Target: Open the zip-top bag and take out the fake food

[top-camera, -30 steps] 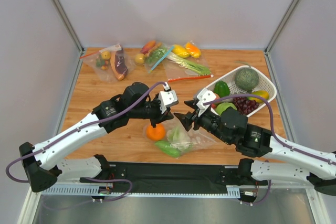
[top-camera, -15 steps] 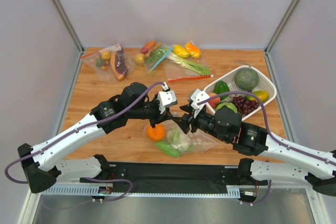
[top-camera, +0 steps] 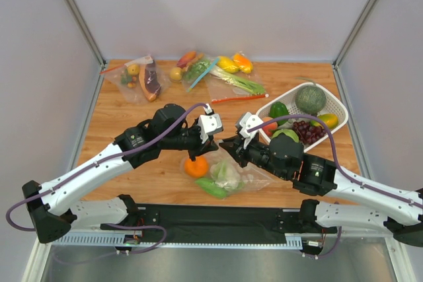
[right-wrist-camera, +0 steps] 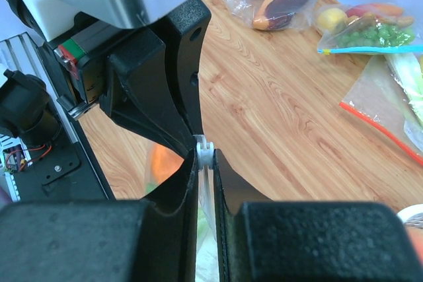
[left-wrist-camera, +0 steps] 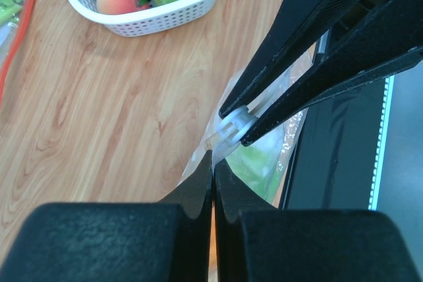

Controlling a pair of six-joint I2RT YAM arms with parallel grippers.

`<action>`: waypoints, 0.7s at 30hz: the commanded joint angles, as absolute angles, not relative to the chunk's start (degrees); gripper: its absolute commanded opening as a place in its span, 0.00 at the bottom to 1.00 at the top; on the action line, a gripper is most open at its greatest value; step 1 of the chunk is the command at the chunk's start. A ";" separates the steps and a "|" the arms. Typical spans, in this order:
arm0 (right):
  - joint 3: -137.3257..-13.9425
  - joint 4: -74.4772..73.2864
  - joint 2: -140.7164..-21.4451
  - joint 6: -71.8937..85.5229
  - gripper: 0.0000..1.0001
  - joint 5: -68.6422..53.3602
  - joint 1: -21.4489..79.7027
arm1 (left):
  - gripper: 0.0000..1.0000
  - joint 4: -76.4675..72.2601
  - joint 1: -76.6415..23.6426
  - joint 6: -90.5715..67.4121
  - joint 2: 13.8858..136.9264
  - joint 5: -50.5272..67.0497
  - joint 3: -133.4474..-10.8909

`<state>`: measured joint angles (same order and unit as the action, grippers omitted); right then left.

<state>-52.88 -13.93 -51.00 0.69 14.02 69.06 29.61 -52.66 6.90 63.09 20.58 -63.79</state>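
Observation:
The dotted clear zip-top bag lies at the near middle of the table, its top edge lifted between both grippers. Inside it are the orange, the white cauliflower and the glossy green piece. My left gripper is shut on the bag's edge, as the left wrist view shows. My right gripper is shut on the bag's whitish zip slider, tip to tip with the left fingers. The slider also shows in the left wrist view.
A white basket with a melon, grapes, a green pepper and other toy food stands at the right. Several other filled bags with red and blue zips lie along the back edge. A black mat borders the near edge.
My right gripper has closed beside the left gripper and now pinches the zip slider. The left gripper has stayed put, holding the bag's edge.

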 commanded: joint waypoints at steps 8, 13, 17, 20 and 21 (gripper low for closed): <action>-53.35 -14.68 -48.96 0.79 0.00 14.68 68.82 | 0.43 25.58 -52.56 7.38 60.29 30.84 -62.84; -53.44 -14.50 -48.78 1.23 0.00 13.19 68.82 | 0.45 24.61 -52.56 6.86 61.08 34.63 -62.40; -53.70 -14.24 -49.31 1.41 0.00 11.95 68.82 | 0.46 24.26 -52.47 6.42 62.05 35.68 -62.49; -53.79 -14.33 -49.66 1.49 0.00 11.25 68.82 | 0.45 23.56 -52.47 5.71 62.05 36.39 -62.14; -53.79 -14.24 -49.66 1.49 0.00 10.47 68.82 | 0.44 23.38 -52.56 5.45 62.05 36.39 -61.96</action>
